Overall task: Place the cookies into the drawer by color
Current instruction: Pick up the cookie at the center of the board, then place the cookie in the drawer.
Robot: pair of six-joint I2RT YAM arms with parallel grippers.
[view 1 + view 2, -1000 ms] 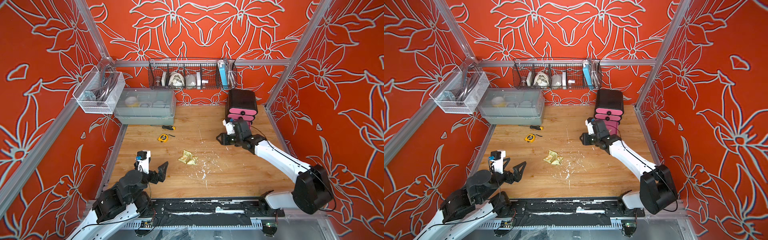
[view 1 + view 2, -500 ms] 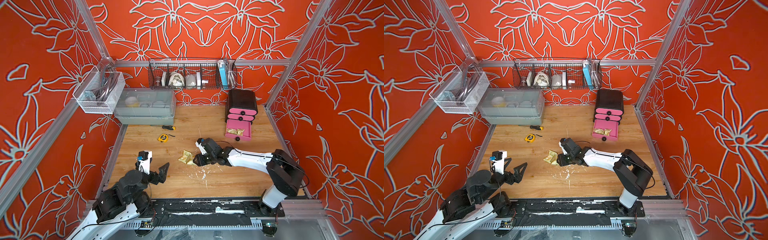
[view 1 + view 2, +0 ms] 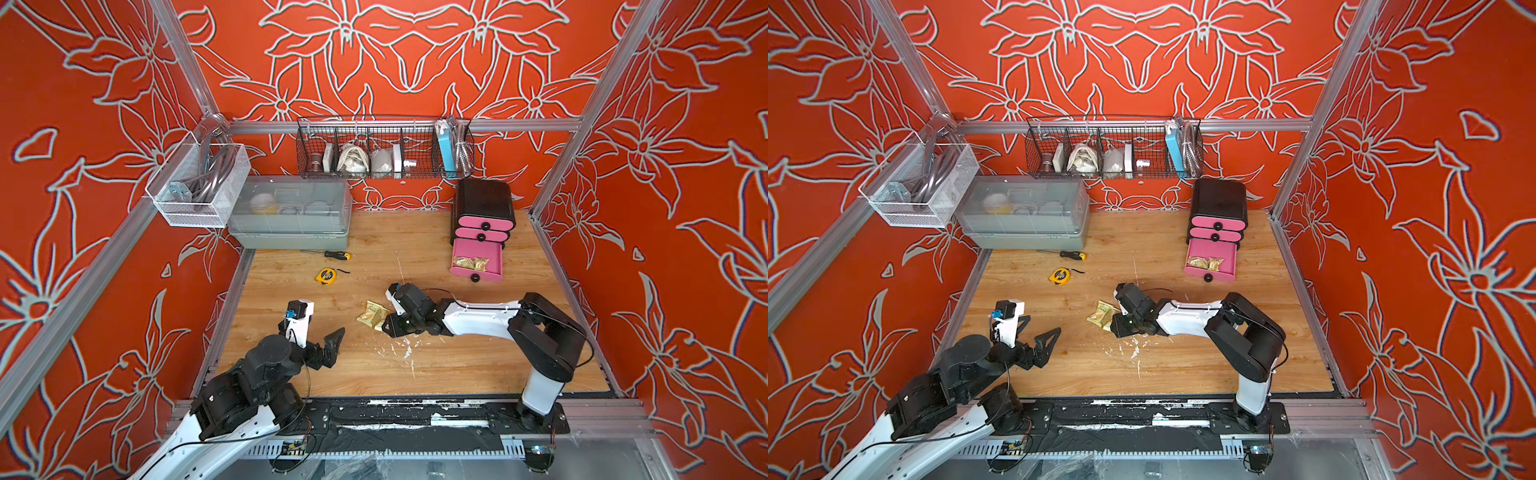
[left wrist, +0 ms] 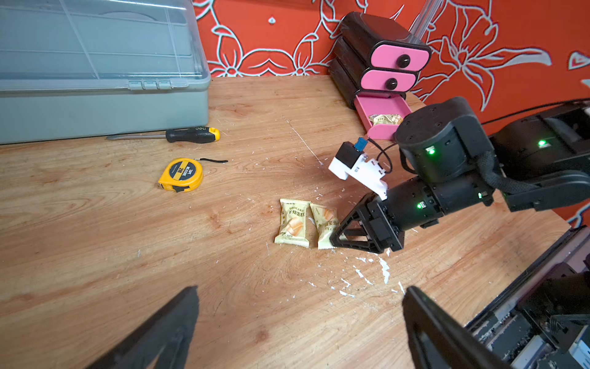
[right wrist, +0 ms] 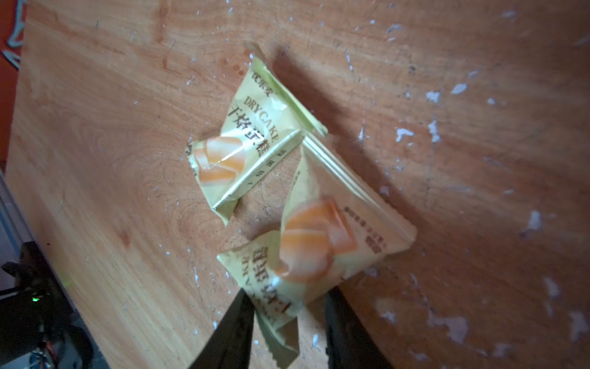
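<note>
Your right fingers point(image 5: 234, 337) swung from the drawer point(image 3: 484, 199) to two cookies point(image 4: 295, 222).
They straddle one, grip unclear; left fingers point(image 4: 166, 332) are spread, empty.

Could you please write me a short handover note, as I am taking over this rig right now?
Left gripper: open, empty, above the near side of the table.
Right gripper: low on the table, jaws straddling one end of a yellow-green packet; a firm pinch is not clear.
Second yellow-green packet: loose beside it.
Bottom drawer: pulled out, holding more yellow-green packets. Two upper drawers: closed, contents hidden.
No black or silver packets show on the table.
Left to do: put both table packets into the bottom drawer, then close it.
</note>
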